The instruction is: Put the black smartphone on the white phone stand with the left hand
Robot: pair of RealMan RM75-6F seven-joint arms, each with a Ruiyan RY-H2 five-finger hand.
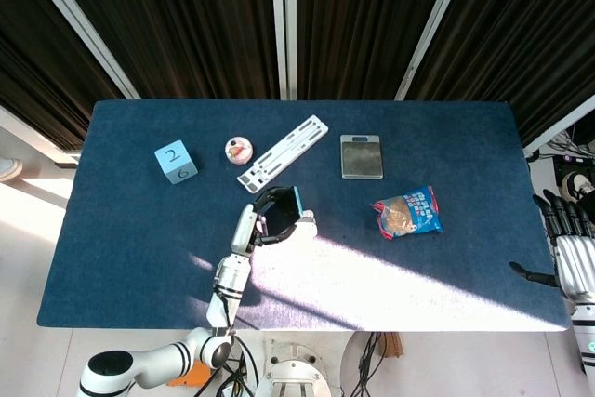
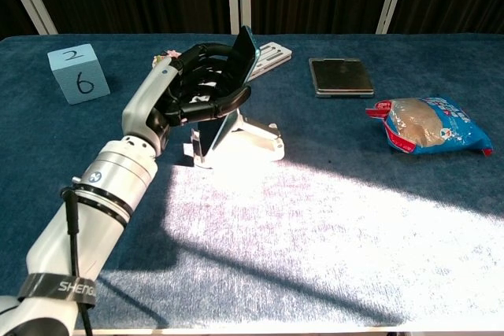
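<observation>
Dark slatted panels close off the far side of my blue worktop, where sun falls across the near half. My left hand has its fingers curled around the far side edge of the black smartphone, thumb at its near side edge, so I hold it tilted back at about the lean of the cradle. The phone sits right over the white phone stand, near the worktop's middle; whether its lower edge already rests in the lip I cannot tell, so I judge the seating unfinished. My right hand hangs off the right edge, fingers apart, holding nothing. Toward the far edge lie a white perforated bar, a grey scale and a numbered blue cube; a snack bag lies toward the right edge.
</observation>
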